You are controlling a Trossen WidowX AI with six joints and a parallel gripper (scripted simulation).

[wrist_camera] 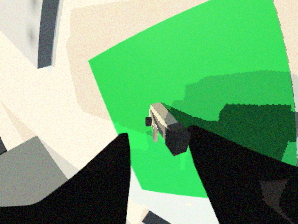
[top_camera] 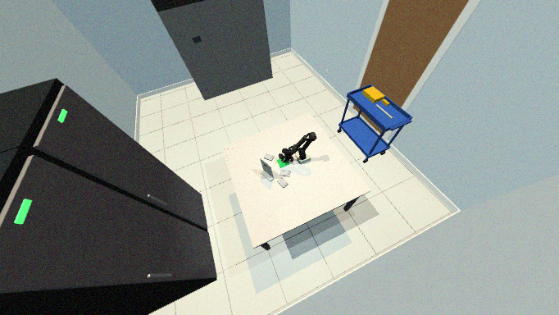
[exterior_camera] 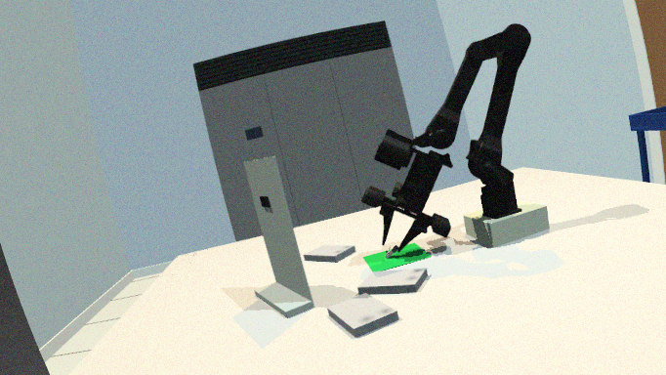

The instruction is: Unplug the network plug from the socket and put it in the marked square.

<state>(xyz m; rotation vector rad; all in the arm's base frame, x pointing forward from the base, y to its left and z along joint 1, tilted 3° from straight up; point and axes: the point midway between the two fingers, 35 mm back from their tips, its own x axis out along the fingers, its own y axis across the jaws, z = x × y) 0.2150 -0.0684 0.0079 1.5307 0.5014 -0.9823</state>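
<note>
The plug (exterior_camera: 390,253) (wrist_camera: 167,125), pale with a dark end, is low over or on the green marked square (top_camera: 282,164) (exterior_camera: 378,264) (wrist_camera: 150,65). It looks turned and tilted in the wrist view, its dark end close against the right fingertip; whether they touch I cannot tell. My gripper (exterior_camera: 391,247) (wrist_camera: 158,136) is open, its fingertips apart around the plug, with a gap to the left finger. The upright grey panel (top_camera: 266,167) (exterior_camera: 283,239) stands away from the gripper, its dark socket (exterior_camera: 265,201) without the plug.
Flat grey blocks lie around the square: one (top_camera: 269,157) (exterior_camera: 329,253) on its far side, one (top_camera: 285,173) (exterior_camera: 393,281) close on its near side, and one (top_camera: 283,183) (exterior_camera: 362,314) farther out. The arm's base block (exterior_camera: 520,226) stands behind the square.
</note>
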